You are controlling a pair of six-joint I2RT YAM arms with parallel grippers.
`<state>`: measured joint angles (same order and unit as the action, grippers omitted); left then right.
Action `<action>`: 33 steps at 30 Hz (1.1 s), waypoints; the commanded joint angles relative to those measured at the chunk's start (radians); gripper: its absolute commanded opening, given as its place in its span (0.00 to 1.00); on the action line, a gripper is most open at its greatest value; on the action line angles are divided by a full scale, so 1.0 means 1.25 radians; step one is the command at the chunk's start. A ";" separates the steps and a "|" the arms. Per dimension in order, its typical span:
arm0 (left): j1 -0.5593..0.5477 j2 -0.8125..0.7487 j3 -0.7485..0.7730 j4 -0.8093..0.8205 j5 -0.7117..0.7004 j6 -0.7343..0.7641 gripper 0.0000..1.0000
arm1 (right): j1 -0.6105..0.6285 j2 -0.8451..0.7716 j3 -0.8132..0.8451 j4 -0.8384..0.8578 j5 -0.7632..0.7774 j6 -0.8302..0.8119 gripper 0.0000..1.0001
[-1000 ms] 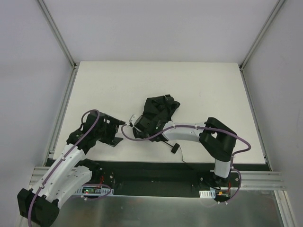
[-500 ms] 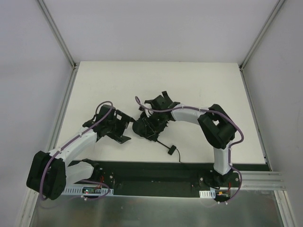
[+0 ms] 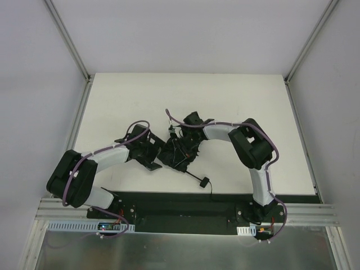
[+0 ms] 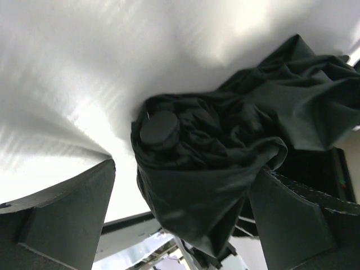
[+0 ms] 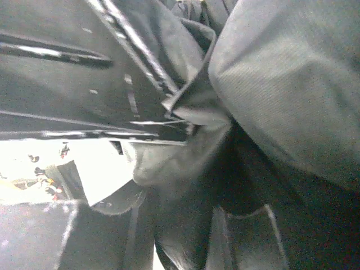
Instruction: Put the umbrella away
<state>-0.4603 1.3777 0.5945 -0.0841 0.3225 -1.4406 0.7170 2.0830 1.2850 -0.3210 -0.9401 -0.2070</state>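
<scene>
The umbrella (image 3: 179, 151), a crumpled bundle, lies mid-table (image 3: 236, 101) toward the near edge, its handle (image 3: 205, 181) trailing nearer still. The left gripper (image 3: 153, 153) has swung in from the left and spread wide, straddling the bundle's end. The right gripper (image 3: 187, 130) is buried in fabric; whether it grips, I cannot tell. Squeezing the canopy together looks imminent.

No text, label, brand, number or sign can be read in any view. The umbrella (image 3: 175, 154) shows only plain black fabric. The circuit board (image 3: 108, 226) at the left arm's base, along the near edge, is too small to read.
</scene>
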 commanded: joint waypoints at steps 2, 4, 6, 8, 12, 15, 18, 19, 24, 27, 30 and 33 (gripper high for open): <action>-0.023 0.088 0.015 0.052 -0.062 0.061 0.86 | -0.003 0.049 0.011 -0.055 -0.042 0.010 0.00; -0.032 0.125 0.014 0.064 -0.082 0.075 0.72 | -0.005 0.052 0.026 -0.055 -0.059 0.008 0.00; -0.033 0.149 -0.002 0.099 -0.078 0.073 0.51 | -0.003 0.055 0.042 -0.059 -0.072 0.007 0.00; -0.036 0.164 -0.007 0.109 -0.085 0.076 0.27 | -0.002 0.058 0.058 -0.061 -0.070 0.010 0.00; -0.034 0.161 -0.024 0.096 -0.087 0.069 0.00 | -0.002 0.022 0.069 -0.066 -0.033 0.017 0.01; -0.036 0.135 -0.029 0.070 -0.089 0.043 0.00 | 0.000 -0.049 0.078 -0.092 0.062 0.026 0.22; -0.038 0.098 -0.016 -0.013 -0.102 0.014 0.00 | 0.013 -0.144 0.096 -0.138 0.190 0.034 0.45; -0.038 0.090 -0.008 -0.043 -0.105 0.003 0.00 | 0.022 -0.173 0.097 -0.146 0.208 0.032 0.54; -0.037 0.084 0.041 -0.156 -0.086 -0.024 0.00 | 0.097 -0.330 0.034 -0.102 0.417 -0.016 0.79; -0.037 0.103 0.085 -0.240 -0.058 -0.037 0.00 | 0.182 -0.405 -0.088 0.035 0.574 -0.060 0.83; -0.036 0.118 0.144 -0.337 -0.052 -0.035 0.00 | 0.262 -0.423 -0.179 0.167 0.704 -0.110 0.84; -0.036 0.129 0.176 -0.393 -0.048 -0.029 0.00 | 0.304 -0.390 -0.205 0.241 0.747 -0.148 0.84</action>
<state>-0.5034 1.5097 0.7620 -0.3309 0.2623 -1.4628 1.0431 1.5276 1.0931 -0.1829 -0.2195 -0.2916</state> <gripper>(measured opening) 0.295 0.839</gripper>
